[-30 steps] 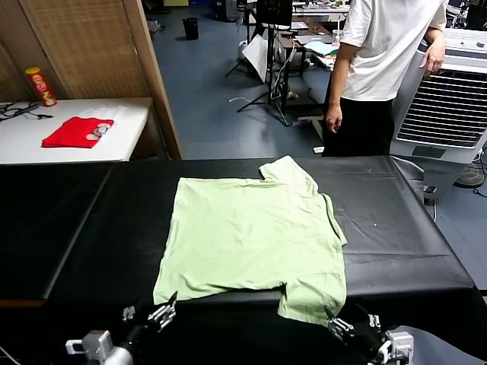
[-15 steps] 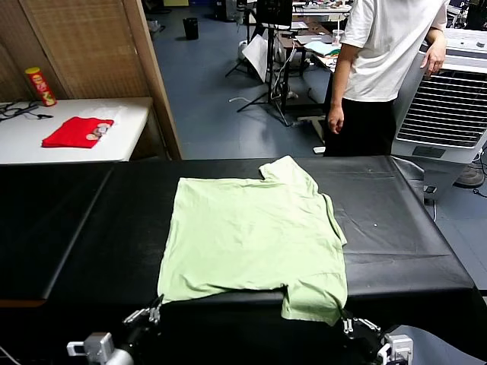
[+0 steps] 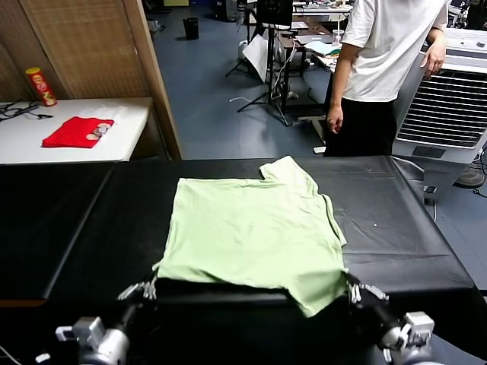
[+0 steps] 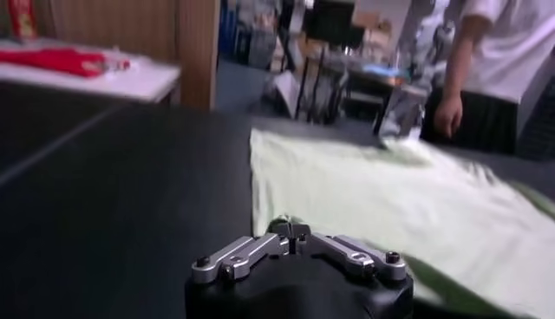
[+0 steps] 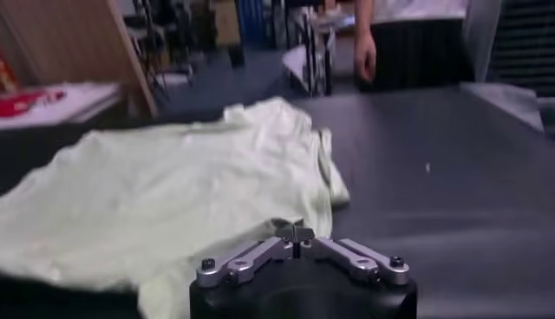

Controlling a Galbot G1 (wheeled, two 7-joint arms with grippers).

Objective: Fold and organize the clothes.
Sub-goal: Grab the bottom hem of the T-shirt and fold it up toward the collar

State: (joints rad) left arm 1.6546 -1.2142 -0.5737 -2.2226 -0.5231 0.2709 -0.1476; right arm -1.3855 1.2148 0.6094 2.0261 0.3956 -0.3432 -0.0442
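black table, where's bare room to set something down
Bare black table lies wide to the robot's left of the T-shirt, and a narrower strip on its right. The near edge is crowded: the left gripper pinches the hem's near corner, the right one the near sleeve.

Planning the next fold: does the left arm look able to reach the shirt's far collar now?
Probably not yet: the left gripper is shut on the T-shirt near hem; nothing blocks the way.

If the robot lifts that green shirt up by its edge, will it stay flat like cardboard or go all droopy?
Probably droopy. The green shirt looks like thin soft cloth: its near edge already sags between the left gripper and right gripper, both shut on it. It likely weighs little. It may slide easily on the smooth black table.
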